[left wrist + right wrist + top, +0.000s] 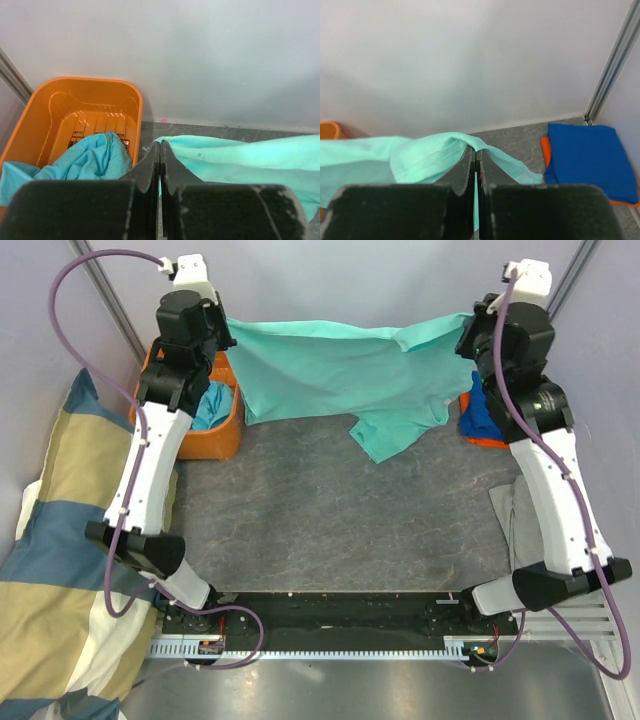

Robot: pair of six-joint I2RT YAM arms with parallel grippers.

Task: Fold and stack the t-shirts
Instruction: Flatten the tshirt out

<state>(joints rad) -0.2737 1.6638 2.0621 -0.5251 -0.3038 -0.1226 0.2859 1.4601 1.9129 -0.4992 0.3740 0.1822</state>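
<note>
A mint-teal t-shirt (340,370) hangs stretched between both grippers at the far edge of the table, its lower part draped onto the table. My left gripper (228,330) is shut on its left corner (200,152); its jaws (160,150) are pressed together on the cloth. My right gripper (470,325) is shut on its right corner (440,150), where the fabric folds over the closed jaws (476,152). A turquoise t-shirt (85,160) lies in the orange basket (90,100). A folded royal blue t-shirt (585,155) lies on an orange one (545,147) at the far right.
The orange basket (215,435) stands at the far left by the left arm. A striped pillow (60,570) lies left of the table. A grey cloth (510,510) lies at the right edge. The back wall (200,60) is close behind both grippers.
</note>
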